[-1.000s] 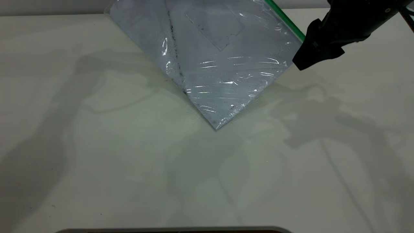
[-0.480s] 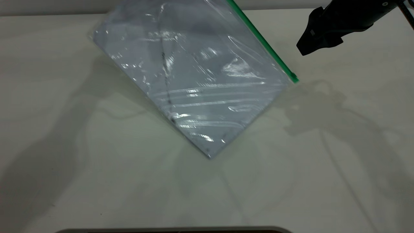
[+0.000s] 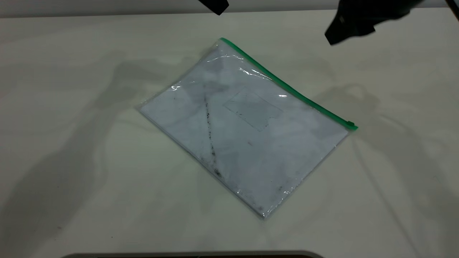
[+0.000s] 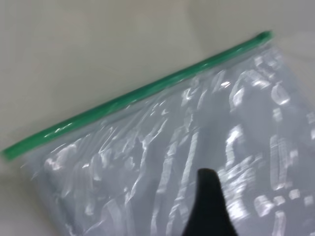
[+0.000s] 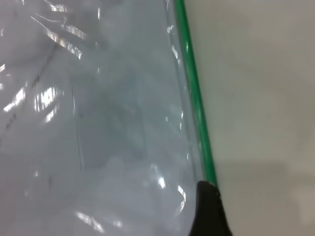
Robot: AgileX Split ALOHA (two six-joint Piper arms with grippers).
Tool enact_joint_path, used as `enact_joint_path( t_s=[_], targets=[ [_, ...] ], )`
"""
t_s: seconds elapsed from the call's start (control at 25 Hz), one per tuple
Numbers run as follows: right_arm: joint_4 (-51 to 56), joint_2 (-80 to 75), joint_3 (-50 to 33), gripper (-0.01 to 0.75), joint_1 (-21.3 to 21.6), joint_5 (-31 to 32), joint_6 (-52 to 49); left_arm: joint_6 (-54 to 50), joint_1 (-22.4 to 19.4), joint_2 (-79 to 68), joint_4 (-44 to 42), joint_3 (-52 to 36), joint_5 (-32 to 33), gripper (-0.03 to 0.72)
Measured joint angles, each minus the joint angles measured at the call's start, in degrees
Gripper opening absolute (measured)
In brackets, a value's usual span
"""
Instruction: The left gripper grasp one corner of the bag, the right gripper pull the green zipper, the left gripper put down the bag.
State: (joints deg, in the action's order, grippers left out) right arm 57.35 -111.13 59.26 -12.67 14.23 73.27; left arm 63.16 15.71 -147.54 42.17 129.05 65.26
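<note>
The bag (image 3: 247,132) lies flat on the table, a clear pouch with a white sheet and a dark smudge line. The green zipper (image 3: 287,86) runs along its far right edge, with the slider tab (image 3: 350,125) at the near right end. The green-tipped corner (image 3: 222,39) points to the far side. My left gripper (image 3: 214,5) hangs above and just beyond that corner, open and empty. One of its fingertips (image 4: 209,196) shows over the bag (image 4: 162,162) near the zipper (image 4: 138,96). My right gripper (image 3: 353,23) is raised at the far right, open, clear of the bag. Its fingertip (image 5: 209,211) shows by the zipper (image 5: 194,98).
The pale table (image 3: 89,179) stretches bare round the bag, with arm shadows at left and right. A dark rounded edge (image 3: 193,255) shows at the front.
The bag hung tilted from the top edge; it has dropped and now lies flat on the table. The left gripper has let go. The right gripper has risen up and away.
</note>
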Motion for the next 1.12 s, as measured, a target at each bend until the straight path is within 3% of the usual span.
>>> enact_joint_path(
  t_s=[0.08,0.24,0.36,0.64,0.88,1.12],
  targets=[
    [-0.1,1.0,1.5,0.575,0.0,1.1,-0.2,-2.8,0.0,0.6,-5.3,1.1,-2.5,0.673],
    [-0.3,6.6,5.0,0.575,0.0,5.0,-3.2,-17.5,-0.1,4.3,-15.8,6.4,-2.3,0.686],
    [-2.7,13.4,8.7,0.575,0.0,10.7,-8.5,-29.2,-0.1,8.8,-22.0,11.7,1.6,0.669],
    [-18.4,30.3,16.4,0.575,0.0,27.8,-27.7,-43.8,-0.1,19.3,-35.3,18.4,1.6,0.582],
    [-28.3,48.1,17.0,0.575,0.0,39.9,-39.1,-52.5,-0.1,26.9,-42.2,17.3,1.6,0.571],
    [-31.8,63.7,9.6,0.575,0.0,47.9,-43.9,-54.7,-0.1,41.1,-43.1,3.3,1.6,0.568]
  ],
)
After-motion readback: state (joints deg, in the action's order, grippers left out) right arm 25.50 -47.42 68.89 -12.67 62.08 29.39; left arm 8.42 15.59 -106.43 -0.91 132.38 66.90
